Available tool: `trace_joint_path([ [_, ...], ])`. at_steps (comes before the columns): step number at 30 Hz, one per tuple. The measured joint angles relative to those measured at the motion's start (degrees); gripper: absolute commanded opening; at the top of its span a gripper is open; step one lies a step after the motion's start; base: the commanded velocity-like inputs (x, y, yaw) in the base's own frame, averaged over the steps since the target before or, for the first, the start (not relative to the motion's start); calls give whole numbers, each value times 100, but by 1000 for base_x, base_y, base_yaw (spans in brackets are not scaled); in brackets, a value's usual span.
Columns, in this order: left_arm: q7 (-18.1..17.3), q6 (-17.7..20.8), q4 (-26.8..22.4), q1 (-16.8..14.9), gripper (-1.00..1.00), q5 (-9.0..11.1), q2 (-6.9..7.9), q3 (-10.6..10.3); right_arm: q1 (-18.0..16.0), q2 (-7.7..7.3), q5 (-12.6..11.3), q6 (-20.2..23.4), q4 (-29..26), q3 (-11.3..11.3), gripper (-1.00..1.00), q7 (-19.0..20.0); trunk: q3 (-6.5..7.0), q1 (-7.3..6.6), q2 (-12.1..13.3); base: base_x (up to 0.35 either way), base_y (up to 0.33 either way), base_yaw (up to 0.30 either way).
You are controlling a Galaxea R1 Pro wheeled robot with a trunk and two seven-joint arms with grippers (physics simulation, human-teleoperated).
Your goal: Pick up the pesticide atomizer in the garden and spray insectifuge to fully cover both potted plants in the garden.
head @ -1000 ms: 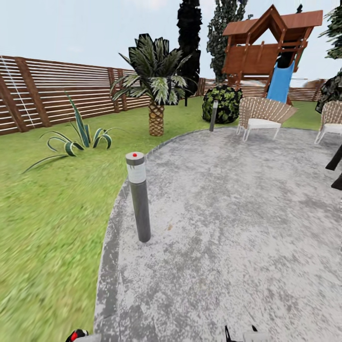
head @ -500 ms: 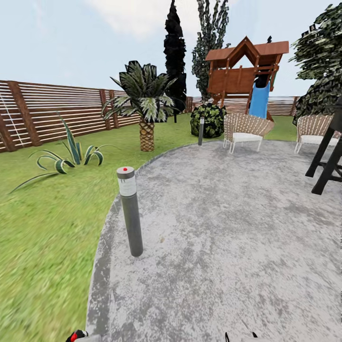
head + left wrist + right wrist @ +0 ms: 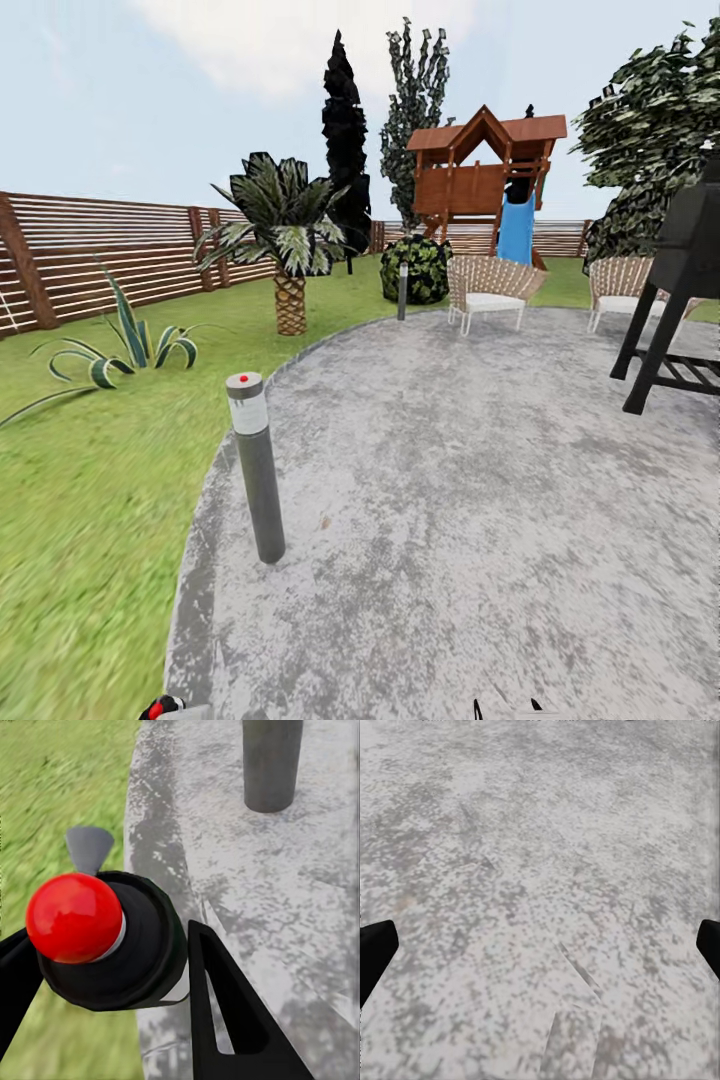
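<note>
The left claw (image 3: 112, 967) is clenched on the red-capped dark pesticide atomizer (image 3: 105, 941), the right claw (image 3: 540, 945) released; turning could knock the bottle against the grey bollard lamp (image 3: 256, 465).

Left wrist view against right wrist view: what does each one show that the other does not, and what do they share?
Left wrist view: the left claw holding the pesticide atomizer with its red top, the lawn, and the foot of a grey bollard lamp. Right wrist view: the right claw open, its black fingertips wide apart with nothing between. Shared: the grey stone patio below.
</note>
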Motion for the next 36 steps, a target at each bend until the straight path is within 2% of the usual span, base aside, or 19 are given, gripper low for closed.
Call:
trace_joint_path([
  [13, -2, 1, 15, -1, -100, 0, -5, -5, 1, 7, -13, 1, -2, -20, 100, -12, 230, -286, 521, 0, 0, -211],
  [27, -2, 8, 15, -1, -100, -7, -8, -7, 1, 1, -22, -3, -3, -30, 100, -12, 375, -593, 1083, 0, 0, -175],
  [36, -2, 1, 15, -1, -100, -5, -8, -6, 2, -2, -22, -5, -8, -35, 100, -12, 313, -594, 1084, 15, 0, -210],
])
